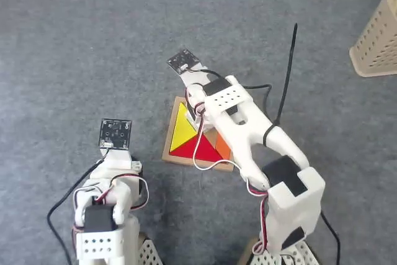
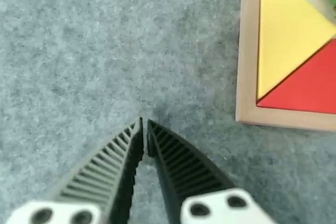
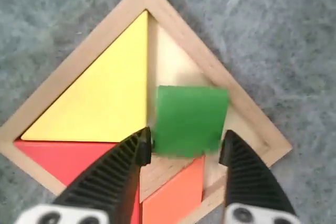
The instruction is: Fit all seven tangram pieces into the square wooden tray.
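The square wooden tray (image 3: 58, 95) lies on grey carpet and holds a large yellow triangle (image 3: 100, 98), a red triangle (image 3: 68, 156) and an orange piece (image 3: 176, 190). A green square (image 3: 189, 119) sits over the bare recess between the spread fingers of my right gripper (image 3: 184, 142), with a thin gap beside one fingertip (image 3: 140, 145). From above, the right arm covers the tray's (image 1: 169, 150) far side. My left gripper (image 2: 144, 124) is shut with nothing in it, over carpet near the tray's corner (image 2: 247, 114).
A beige perforated basket (image 1: 378, 35) stands at the far right edge. A black cable (image 1: 288, 72) rises behind the right arm. Open carpet stretches to the left of and beyond the tray.
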